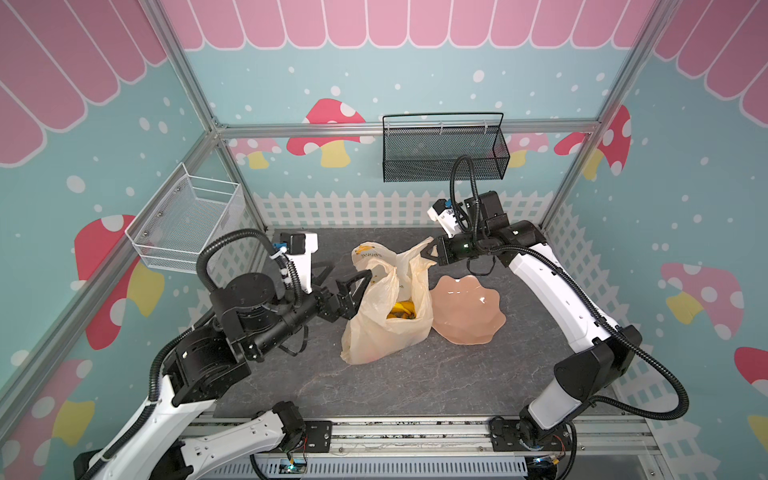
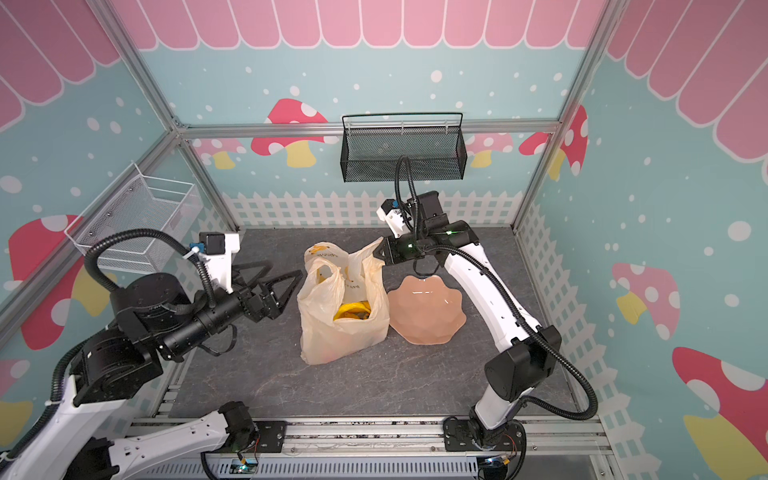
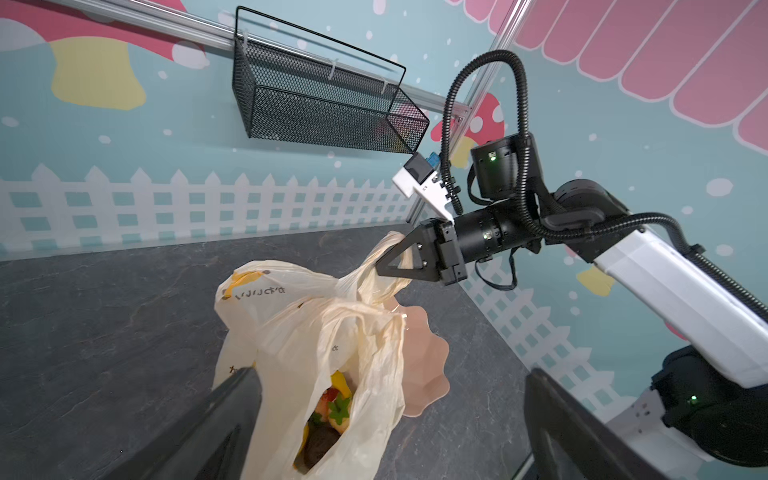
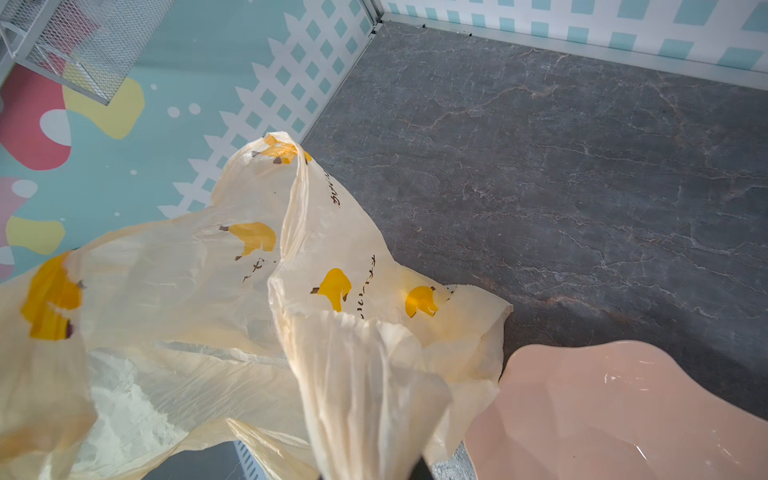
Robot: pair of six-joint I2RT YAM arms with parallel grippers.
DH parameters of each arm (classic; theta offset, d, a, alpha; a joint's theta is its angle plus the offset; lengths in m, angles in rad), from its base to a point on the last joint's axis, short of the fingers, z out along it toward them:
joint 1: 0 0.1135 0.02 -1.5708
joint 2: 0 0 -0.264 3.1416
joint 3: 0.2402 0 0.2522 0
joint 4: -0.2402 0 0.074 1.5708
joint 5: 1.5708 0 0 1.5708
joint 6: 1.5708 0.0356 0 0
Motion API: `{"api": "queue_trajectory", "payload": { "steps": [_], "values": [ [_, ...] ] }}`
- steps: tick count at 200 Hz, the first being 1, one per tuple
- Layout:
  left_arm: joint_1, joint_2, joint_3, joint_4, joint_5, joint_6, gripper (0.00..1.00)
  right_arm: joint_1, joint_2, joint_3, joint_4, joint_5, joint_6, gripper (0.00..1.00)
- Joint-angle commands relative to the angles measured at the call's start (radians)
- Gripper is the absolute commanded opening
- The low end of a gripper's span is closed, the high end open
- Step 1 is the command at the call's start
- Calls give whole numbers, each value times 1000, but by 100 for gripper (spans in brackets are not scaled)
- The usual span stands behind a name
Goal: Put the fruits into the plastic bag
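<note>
The plastic bag stands open in the middle of the dark table, cream-yellow with printed banana bunches. Fruits lie inside it: yellow bananas in both top views, and in the left wrist view a strawberry with a green top and a dark round piece. My right gripper is shut on the bag's far handle loop and holds it raised. My left gripper is open just left of the bag's mouth, with nothing between its fingers.
A glossy pink wavy-edged plate lies bare against the bag's right side. A black mesh basket hangs on the back wall and a white mesh basket on the left wall.
</note>
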Motion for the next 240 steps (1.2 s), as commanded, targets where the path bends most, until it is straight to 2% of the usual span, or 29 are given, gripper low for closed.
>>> {"api": "queue_trajectory", "payload": {
  "steps": [1, 28, 74, 136, 187, 213, 240],
  "values": [
    [-14, 164, 213, -332, -69, -79, 99, -2, -22, -17, 7, -11, -2, 1],
    [-14, 363, 473, -563, -53, -124, 99, -3, -26, -22, 9, -5, -2, 1],
    [-14, 606, 737, -804, -64, -159, 97, -2, -32, -36, 10, -3, -2, 0],
    [-14, 782, 891, -893, -99, -129, 94, -2, -53, -59, 11, 10, -4, 0],
    [-17, 852, 898, -932, -143, -103, 86, -2, -71, -85, 21, 12, -4, 0],
    [-17, 861, 901, -946, -152, -92, 67, -2, -74, -89, 22, 13, -5, 0],
    [-16, 836, 898, -960, -161, -85, 25, -2, -77, -83, 24, 13, -2, 0]
  ]
}}
